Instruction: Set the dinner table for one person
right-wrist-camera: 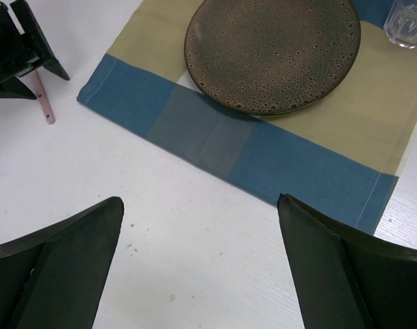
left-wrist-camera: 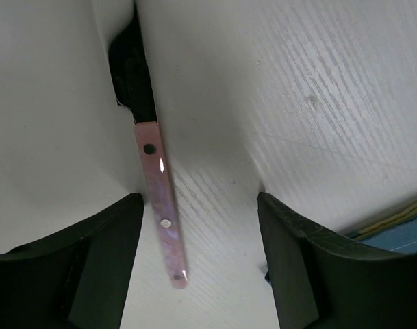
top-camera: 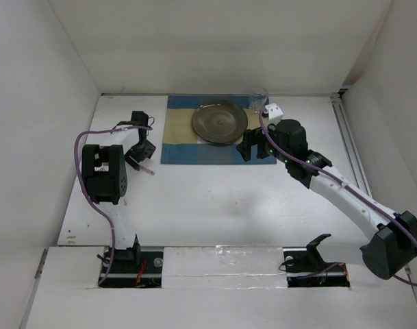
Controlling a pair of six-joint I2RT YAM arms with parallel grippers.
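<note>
A pink-handled piece of cutlery (left-wrist-camera: 160,205) lies on the white dinner table (top-camera: 215,205), left of the placemat; its far end is dark and I cannot tell what kind it is. It also shows in the top view (top-camera: 148,171) and the right wrist view (right-wrist-camera: 42,103). My left gripper (left-wrist-camera: 200,274) is open just above it, the handle lying between the fingers close to the left one. My right gripper (right-wrist-camera: 198,260) is open and empty over bare table at the placemat's front edge. In the top view the left gripper (top-camera: 141,154) and right gripper (top-camera: 253,147) flank the placemat.
A blue-and-tan placemat (top-camera: 177,147) lies at the back middle with a dark speckled plate (top-camera: 220,122) on it and a clear glass (top-camera: 258,98) at its far right corner. White walls enclose the table on three sides.
</note>
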